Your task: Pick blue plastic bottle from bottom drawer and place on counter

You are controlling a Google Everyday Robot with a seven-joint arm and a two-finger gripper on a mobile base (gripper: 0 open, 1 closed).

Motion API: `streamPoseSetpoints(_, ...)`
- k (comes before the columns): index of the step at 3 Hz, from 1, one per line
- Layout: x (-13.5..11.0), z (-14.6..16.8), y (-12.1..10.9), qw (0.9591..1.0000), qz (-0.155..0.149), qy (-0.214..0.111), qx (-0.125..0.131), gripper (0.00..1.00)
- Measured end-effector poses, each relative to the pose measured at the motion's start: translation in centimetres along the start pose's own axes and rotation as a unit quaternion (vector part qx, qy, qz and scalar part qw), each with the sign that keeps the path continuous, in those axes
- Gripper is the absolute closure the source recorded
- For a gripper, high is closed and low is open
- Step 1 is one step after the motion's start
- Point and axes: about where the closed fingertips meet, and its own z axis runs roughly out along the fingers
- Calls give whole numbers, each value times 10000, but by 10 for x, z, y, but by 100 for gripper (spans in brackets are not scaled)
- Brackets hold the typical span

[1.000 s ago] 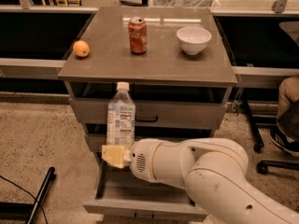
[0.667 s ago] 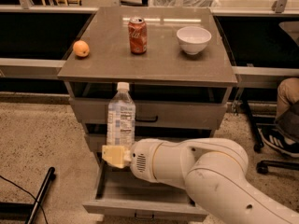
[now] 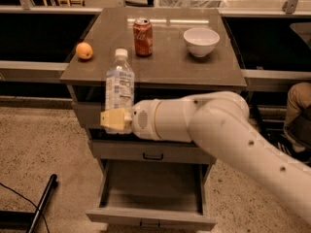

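The gripper (image 3: 115, 121) grips the bottle (image 3: 119, 86) near its base, only a little above the counter (image 3: 170, 64) edge, so pushing forward without lifting could knock the bottle loose against that edge.

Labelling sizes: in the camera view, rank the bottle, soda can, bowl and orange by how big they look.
1. blue plastic bottle, in the gripper before the counter, nearer the camera.
2. white bowl and soda can: alike.
3. orange.

gripper (image 3: 115, 121) w/ blue plastic bottle (image 3: 119, 87) at counter (image 3: 167, 68) front edge, ctr free, orange (image 3: 84, 50), can (image 3: 143, 30), bowl (image 3: 201, 41) behind
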Motion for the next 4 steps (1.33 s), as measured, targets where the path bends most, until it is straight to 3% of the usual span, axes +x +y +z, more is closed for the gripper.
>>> streamPoseSetpoints(1, 50, 2, 0, 9991, 271, -13, 313, 100)
streamPoseSetpoints(2, 94, 1, 5, 9986, 480, -69, 189, 100)
streamPoseSetpoints(3, 129, -10, 29, 9974, 629, -65, -340, 100)
streamPoseSetpoints(4, 158, -20, 64, 9912, 870, -195, -978, 100)
